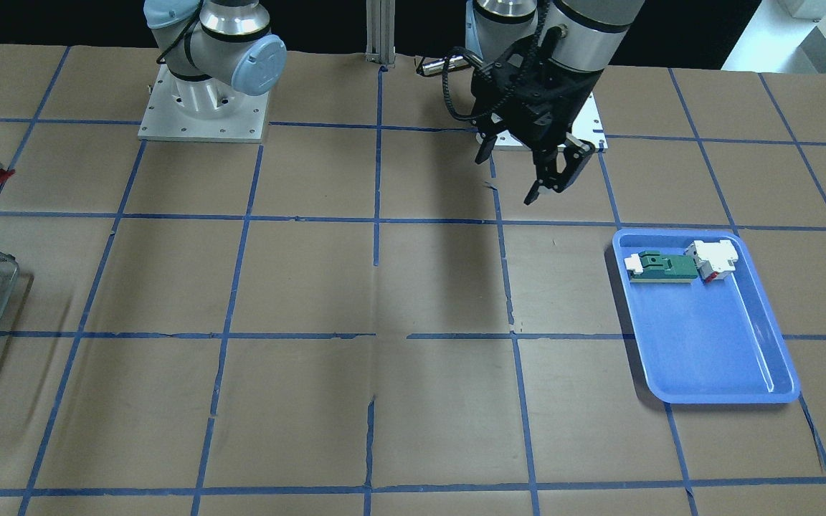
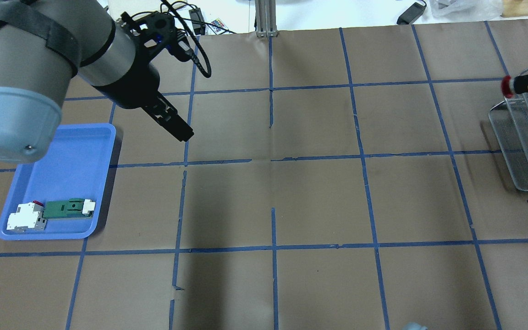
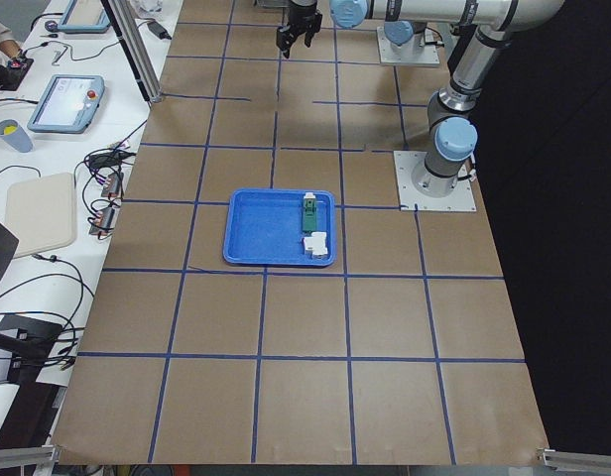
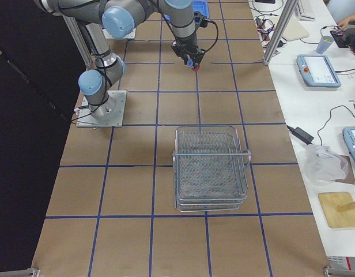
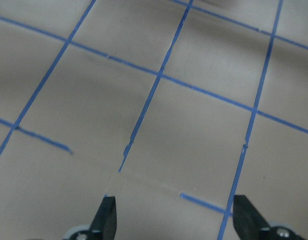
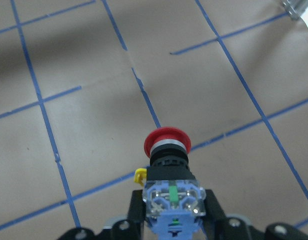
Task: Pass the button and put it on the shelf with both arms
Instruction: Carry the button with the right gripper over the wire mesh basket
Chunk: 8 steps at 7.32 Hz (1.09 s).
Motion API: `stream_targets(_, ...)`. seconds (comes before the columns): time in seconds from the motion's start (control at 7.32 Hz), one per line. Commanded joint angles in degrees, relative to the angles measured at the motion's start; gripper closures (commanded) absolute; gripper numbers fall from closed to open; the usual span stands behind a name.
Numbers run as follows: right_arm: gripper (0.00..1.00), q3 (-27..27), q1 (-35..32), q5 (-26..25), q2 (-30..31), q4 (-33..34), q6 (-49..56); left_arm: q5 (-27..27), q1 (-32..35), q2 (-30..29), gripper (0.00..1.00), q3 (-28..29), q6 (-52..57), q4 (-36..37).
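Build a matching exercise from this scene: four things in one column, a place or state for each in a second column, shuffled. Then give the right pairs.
Column 1
1. button
2. left gripper
3. green-and-white part
4. shelf

Column 2
A. lies in the blue tray
B. open, holding nothing
C. stands on the table, at the robot's right end
D. clamped in the right gripper

Pairs: 1-D, 2-B, 3-A, 4-C
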<state>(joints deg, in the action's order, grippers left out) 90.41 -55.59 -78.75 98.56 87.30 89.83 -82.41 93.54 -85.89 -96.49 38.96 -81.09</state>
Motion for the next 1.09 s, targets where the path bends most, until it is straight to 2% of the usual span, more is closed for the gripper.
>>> stream_targets(0.0, 1.0, -0.8, 4.4, -10.6, -3.2, 3.7, -0.5, -1.3, -2.5, 0.5, 0.0, -0.1, -10.2, -1.3)
stream_targets(0.14, 1.0, -1.4, 4.5, -14.6, -7.0, 5.2, -0.6, -1.8, -2.8, 0.9, 0.0, -0.1, -15.6, -4.8)
stream_targets(0.27, 1.0, -2.4, 4.6, -16.3, -10.6, 5.4, -1.3, -2.2, -3.1, 1.7, 0.0, 0.0, -15.8, -7.9)
stream_targets(0.41, 1.0, -4.0, 4.6, -21.0, -14.5, 5.4, -3.9, -4.7, -3.2, 1.8, 0.0, -0.1, -15.1, -6.9)
stream_targets(0.68, 1.0, -6.5, 4.6, -26.3, -19.4, 5.6, -8.4, -4.9, -3.1, 1.8, 0.0, 0.1, -15.1, -2.0)
stream_targets(0.96, 1.0, -6.5, 4.5, -26.5, -20.8, 5.7, -11.2, -5.0, -3.2, 1.8, 0.0, -0.1, -15.3, 1.4)
